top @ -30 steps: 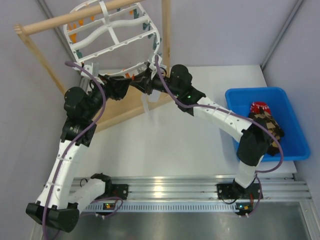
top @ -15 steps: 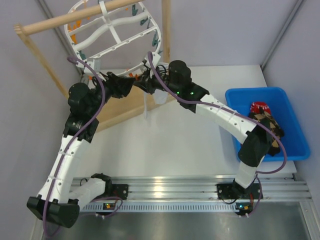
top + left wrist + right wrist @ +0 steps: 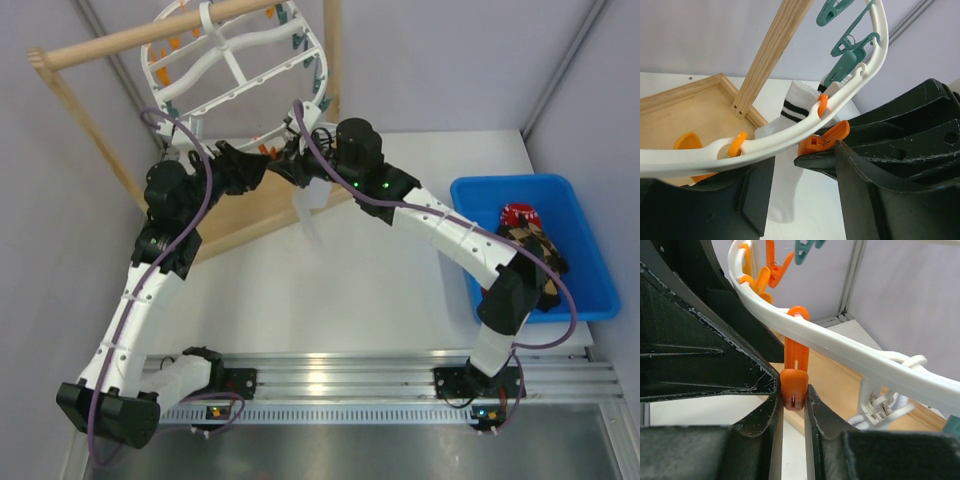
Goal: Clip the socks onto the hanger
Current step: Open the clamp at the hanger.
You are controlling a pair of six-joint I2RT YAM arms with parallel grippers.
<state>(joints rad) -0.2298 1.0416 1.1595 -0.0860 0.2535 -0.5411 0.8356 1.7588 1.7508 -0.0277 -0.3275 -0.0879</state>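
Rim of the hanger [image 3: 790, 136] runs across both of my wrist views. Both arms are up at its lower edge, over the far left part of the counter [image 3: 380, 290]. The white frame hangs from the pole of the wooden rack [image 3: 150, 35], with orange and teal clips spaced around it.

My right end effector [image 3: 792, 396] is closed on an orange clip [image 3: 794, 382] that hangs from the rim, its two fingers pinching the clip's lower end from either side. My left end effector [image 3: 800, 170] faces it from the other side with its fingers apart and nothing pinched between them. The rim crosses just above them, and the clip and my right fingertips sit right over the gap. I cannot tell whether my left fingers touch the clip.

A white sock [image 3: 792, 107] with dark bands at the cuff hangs just behind the rim, cuff up, its foot dangling toward the counter below my two end effectors. The cuff shows above the rim, but I cannot tell which clip holds it, if any. Teal clips [image 3: 845, 65] hang further along the rim above it.

The other socks lie in the blue bin [image 3: 500, 183] at the right edge of the counter, well apart from the hanger. I can see a red sock [image 3: 520, 213] and an argyle sock [image 3: 540, 250], partly hidden by my right arm.
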